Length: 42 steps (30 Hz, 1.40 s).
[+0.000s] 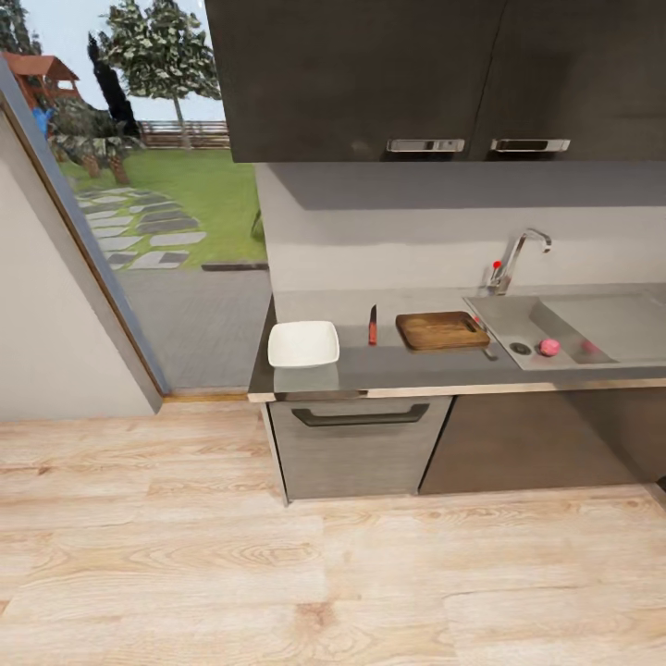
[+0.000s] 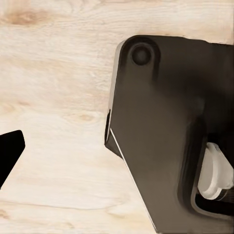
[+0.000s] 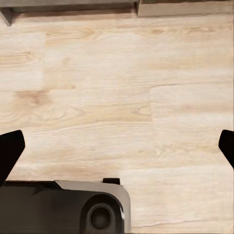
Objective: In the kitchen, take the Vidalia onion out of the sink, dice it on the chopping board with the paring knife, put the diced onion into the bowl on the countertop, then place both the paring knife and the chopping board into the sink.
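Four task things on the bench: you have the bowl (image 1: pixel 303 343), paring knife (image 1: pixel 373 326) and chopping board (image 1: pixel 442 329) in a row on the countertop (image 1: pixel 388 370), with the sink (image 1: pixel 518 324) at the right end.
Vidalia onion (image 1: pixel 549 347): it lies inside the sink basin, just beside the round drain (image 1: pixel 521 349).
Bowl: white, squarish, near the bench's left end, well apart from the sink.
Paring knife: it lies between the bowl and the board, red handle toward the bench's front edge, touching neither.
Chopping board: brown, flat on the bench, right beside the sink's left rim.
Faucet (image 1: pixel 518 257): curved chrome, standing behind the sink.
Drawer front (image 1: pixel 356 444): below the bowl, with a dark bar handle.
Floor (image 1: pixel 277 573): pale wood planks lie between you and the bench.
Left hand (image 2: pixel 9 151): one dark fingertip shows over the floor beside a dark robot part; you cannot tell how far it is open.
Right hand (image 3: pixel 117 148): both dark fingertips sit at opposite edges of the wrist view, spread wide, with nothing between them but floor.
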{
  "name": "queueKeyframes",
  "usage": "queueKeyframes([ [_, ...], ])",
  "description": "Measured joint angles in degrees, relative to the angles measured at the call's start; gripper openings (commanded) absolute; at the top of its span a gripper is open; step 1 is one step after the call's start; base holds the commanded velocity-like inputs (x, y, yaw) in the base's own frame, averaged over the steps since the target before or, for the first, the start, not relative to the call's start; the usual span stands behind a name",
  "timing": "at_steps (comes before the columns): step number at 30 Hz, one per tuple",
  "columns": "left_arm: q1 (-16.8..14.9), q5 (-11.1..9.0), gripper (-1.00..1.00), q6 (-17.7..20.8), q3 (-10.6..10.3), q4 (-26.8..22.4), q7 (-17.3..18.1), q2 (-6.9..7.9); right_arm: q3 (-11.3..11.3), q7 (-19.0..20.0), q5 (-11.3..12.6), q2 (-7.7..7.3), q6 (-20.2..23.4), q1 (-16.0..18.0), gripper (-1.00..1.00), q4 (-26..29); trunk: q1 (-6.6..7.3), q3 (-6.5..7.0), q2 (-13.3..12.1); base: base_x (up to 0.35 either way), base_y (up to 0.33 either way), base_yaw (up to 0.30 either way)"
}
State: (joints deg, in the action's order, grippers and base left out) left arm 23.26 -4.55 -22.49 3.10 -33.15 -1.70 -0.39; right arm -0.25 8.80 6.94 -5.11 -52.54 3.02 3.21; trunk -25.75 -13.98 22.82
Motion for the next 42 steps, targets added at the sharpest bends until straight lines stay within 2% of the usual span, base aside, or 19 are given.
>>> queueKeyframes([
  [4, 0.01, -0.03, 1.0, -0.07, 0.01, -0.25, -0.32, -0.19, 0.14, -2.49, -0.15, -0.45, 0.43, -0.06, 1.0, 0.69, 0.0, 0.0, 0.0, 0.0, 0.0, 0.0],
  [13, 0.01, 0.09, 1.0, -0.54, 0.29, 1.75, -0.41, 0.72, 0.39, -3.27, -0.24, 0.0, -1.46, -0.07, 1.0, 0.78, 0.0, 0.0, 0.0, 0.0, 0.0, 0.0],
  [15, 0.01, 0.23, 1.0, -0.6, 0.26, 0.38, -0.42, 1.42, 0.39, -3.3, -0.22, 0.03, -1.42, -0.07, 1.0, 0.78, 0.0, 0.0, 0.0, 0.0, 0.0, 0.0],
  [16, -0.01, 0.18, 1.0, -0.62, 0.31, -3.67, -0.42, 4.01, 0.27, -3.43, 0.02, -0.02, -1.32, -0.07, 1.0, 0.78, 0.0, 0.01, 0.0, 0.0, 0.0, 0.0],
  [19, -0.14, 0.16, 1.0, -1.15, 0.3, -5.6, -0.41, 5.24, 0.12, -4.03, 0.35, -0.09, -1.27, -0.07, 1.0, 0.73, 0.0, 0.0, 0.0, 0.0, 0.0, 0.0],
  [27, -0.16, 0.03, 1.0, -9.9, 0.43, -1.06, -0.47, 5.57, 0.15, -4.12, 0.34, 0.01, -1.27, -0.07, 1.0, 0.65, 0.0, 0.11, 0.0, 0.0, 0.0, 0.0],
  [42, -0.16, -0.08, 1.0, -11.0, 0.49, 0.35, -0.47, 5.5, 0.14, -4.13, 0.34, 0.02, -1.33, -0.07, 1.0, 0.62, 0.0, 1.4, 0.0, 0.0, 0.0, 0.0],
])
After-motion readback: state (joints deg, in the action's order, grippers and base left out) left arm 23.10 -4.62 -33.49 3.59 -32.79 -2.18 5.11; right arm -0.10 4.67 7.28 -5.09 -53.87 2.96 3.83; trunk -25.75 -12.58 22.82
